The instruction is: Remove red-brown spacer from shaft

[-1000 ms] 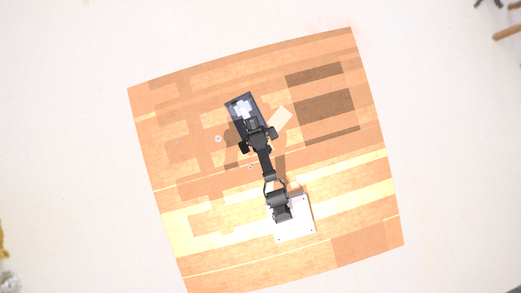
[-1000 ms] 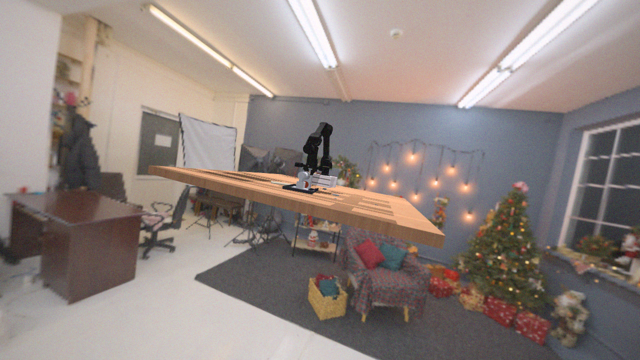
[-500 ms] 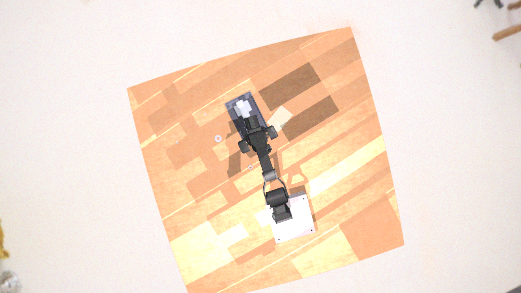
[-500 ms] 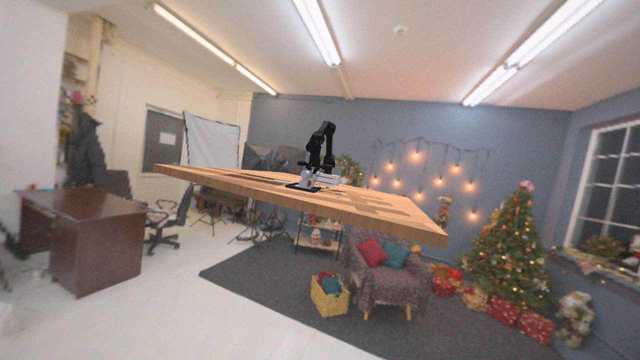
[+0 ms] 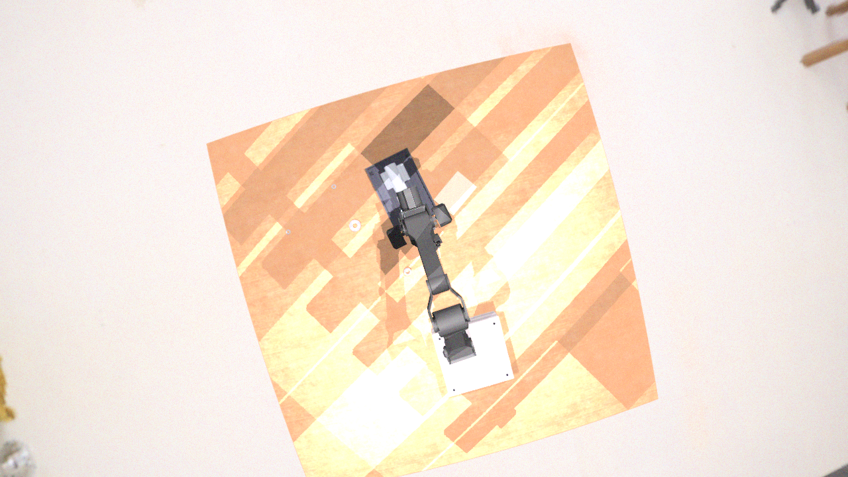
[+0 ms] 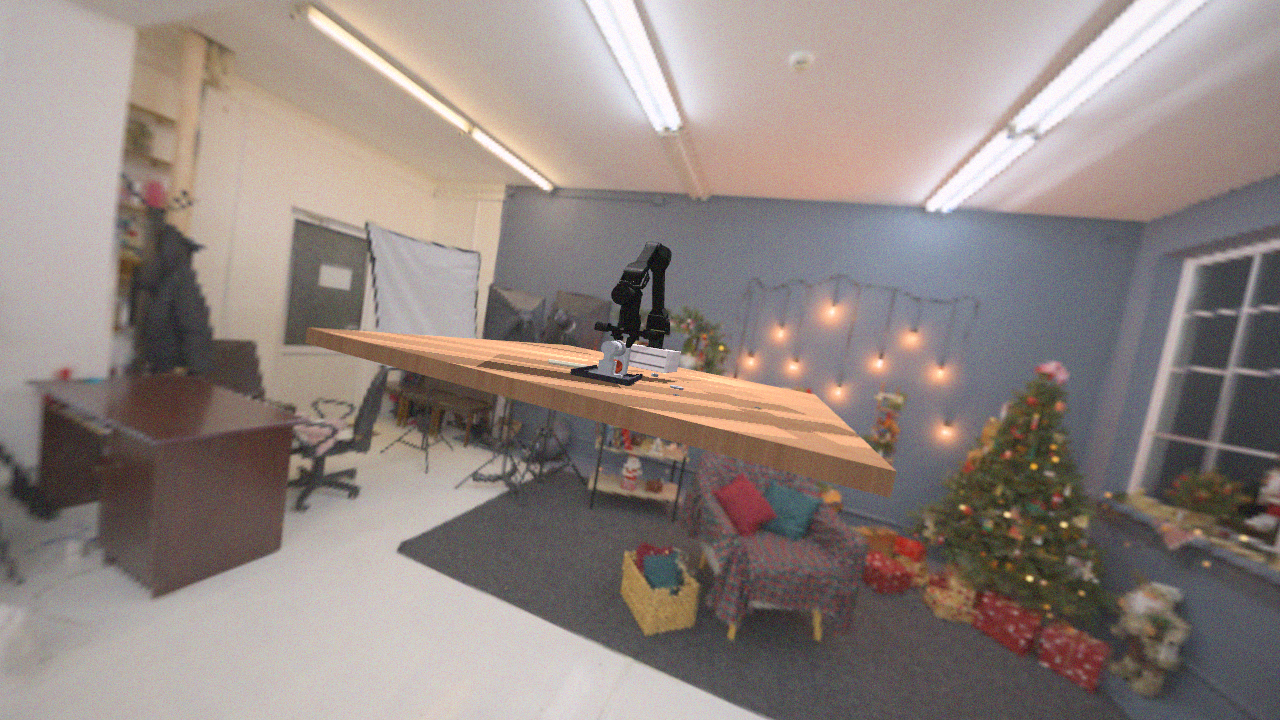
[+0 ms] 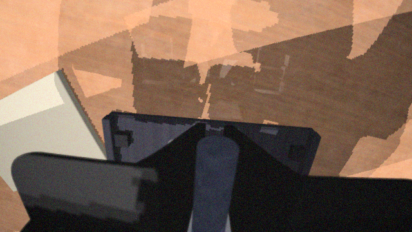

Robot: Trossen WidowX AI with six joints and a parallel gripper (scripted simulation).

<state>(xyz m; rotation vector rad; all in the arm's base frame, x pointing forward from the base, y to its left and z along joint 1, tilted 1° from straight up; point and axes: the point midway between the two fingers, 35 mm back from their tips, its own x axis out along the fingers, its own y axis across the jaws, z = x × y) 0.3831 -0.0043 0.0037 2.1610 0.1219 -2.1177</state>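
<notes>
The big light-grey housing block (image 5: 395, 176) (image 6: 614, 354) stands on a dark base plate (image 5: 405, 156) (image 7: 145, 135). My gripper (image 5: 418, 222) (image 7: 214, 132) is over the plate's near part, behind the housing. It is shut on the shaft's blue-grey rounded end piece (image 7: 217, 174), which shows between the fingers in the wrist view. An orange-red patch (image 6: 618, 366) shows low at the housing in the exterior view; I cannot tell whether it is the red-brown spacer. The rest of the shaft and its spacers are hidden under the gripper and arm.
A pale flat block (image 5: 456, 193) (image 7: 42, 129) lies beside the base plate. A large pale ring (image 5: 354, 225) and a smaller ring (image 5: 407, 270) lie on the other side. Two tiny rings (image 5: 333, 186) (image 5: 288, 232) lie farther out. The arm's white mounting plate (image 5: 485, 356) is at the near side.
</notes>
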